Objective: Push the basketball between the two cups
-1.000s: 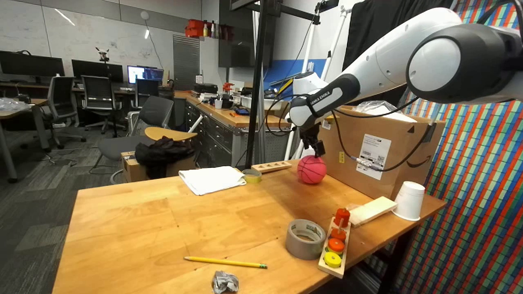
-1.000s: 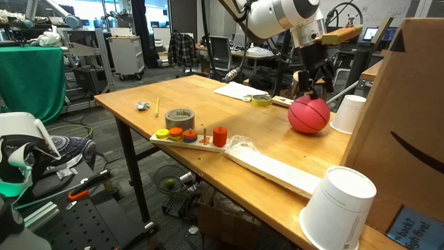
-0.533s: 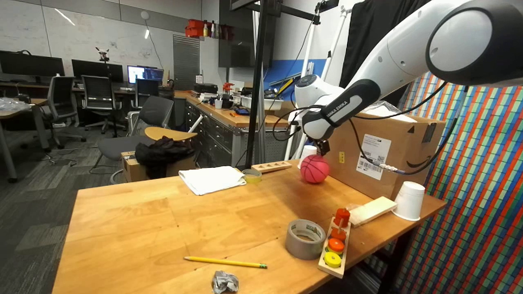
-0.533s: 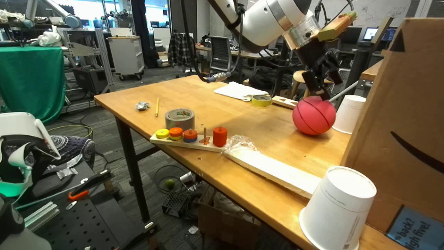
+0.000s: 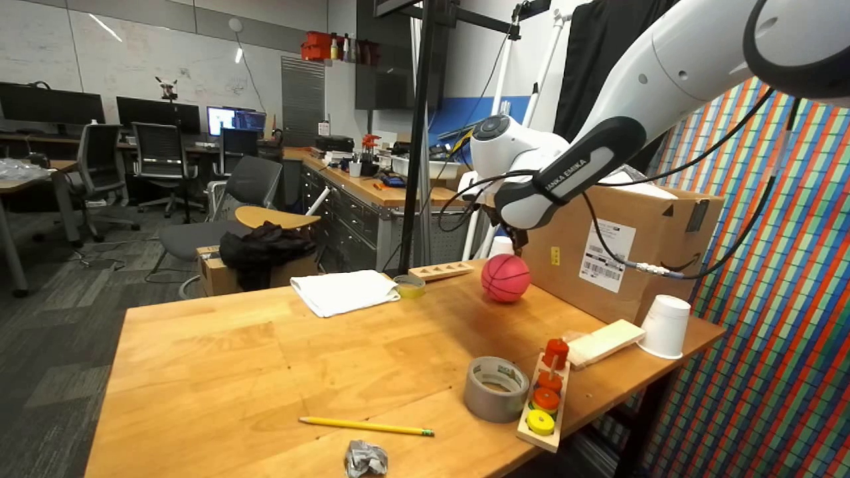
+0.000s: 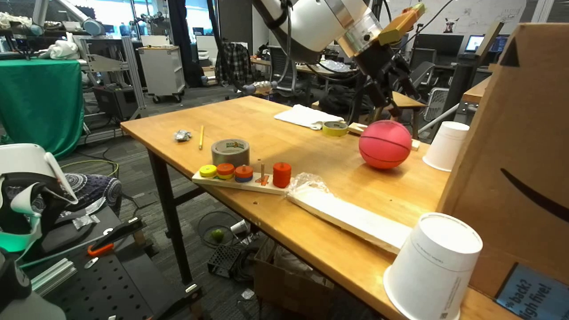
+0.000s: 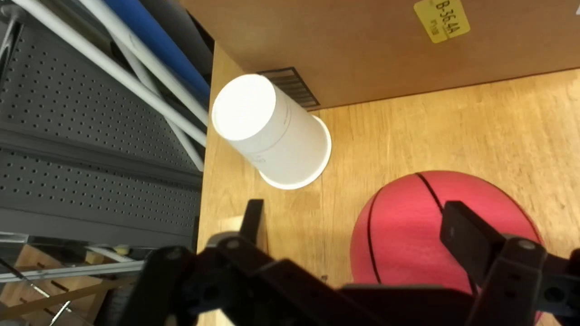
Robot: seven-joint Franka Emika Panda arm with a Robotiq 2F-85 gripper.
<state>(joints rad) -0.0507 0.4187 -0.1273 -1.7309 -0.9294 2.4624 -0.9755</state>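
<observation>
The pinkish-red basketball rests on the table, also in an exterior view. One white cup stands upside down beside it near the cardboard box, with a gap between; it also shows in the wrist view. The other white cup stands upside down at the box's opposite end, also in an exterior view. My gripper is open with nothing between its fingers. In the wrist view one finger overlaps the ball. In an exterior view the gripper is just above and behind the ball; contact is unclear.
A large cardboard box stands along the table edge behind the cups. A pale wooden board and a peg toy lie along another edge. A grey tape roll, yellow tape roll and white cloth are on the table.
The ball first shifted slightly toward the nearby cup, then rolled back away from it, widening the gap. The gripper has tilted and moved away from that cup. Both cups stayed put.
</observation>
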